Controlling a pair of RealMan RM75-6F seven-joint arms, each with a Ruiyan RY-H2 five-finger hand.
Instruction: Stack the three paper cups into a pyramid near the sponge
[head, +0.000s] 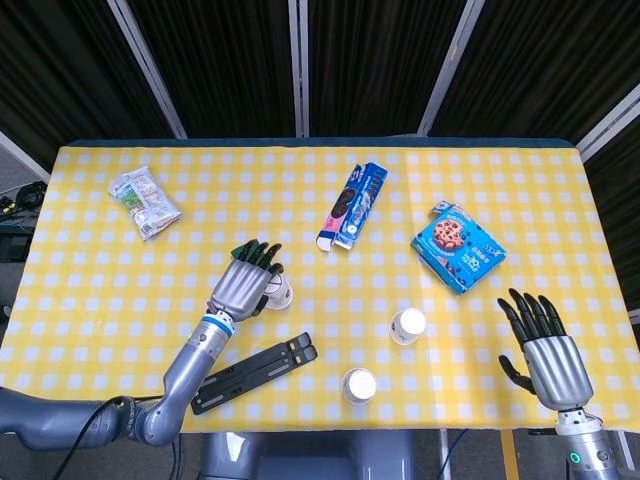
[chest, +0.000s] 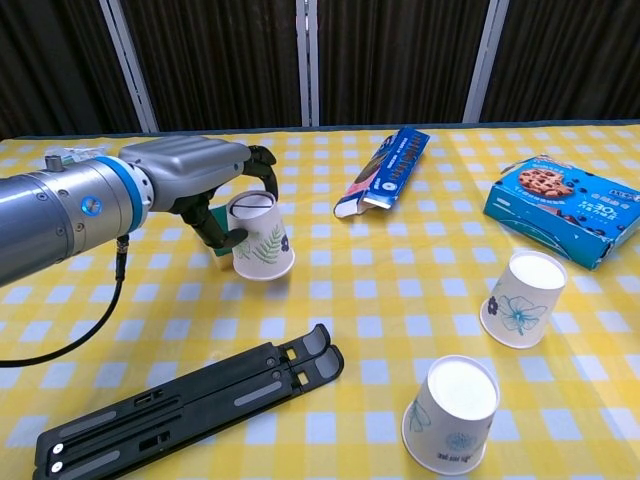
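Dark curtains hang behind a yellow-checked table (head: 100, 300). The left hand (head: 243, 285) grips an upturned fern-print paper cup (chest: 260, 236) near the centre, hiding almost all of the green sponge (chest: 217, 215) behind it. At five o'clock stand two more upturned paper cups (chest: 522, 285) (chest: 453, 401); a black folding stand (chest: 190, 398) lies at seven. The right hand (head: 545, 350) hovers spread and empty at four, unseen in the chest view.

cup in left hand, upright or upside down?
Upside down, slightly tilted. In the chest view the leaf-print cup shows its narrow closed base on top and wide rim below, gripped by the left hand.
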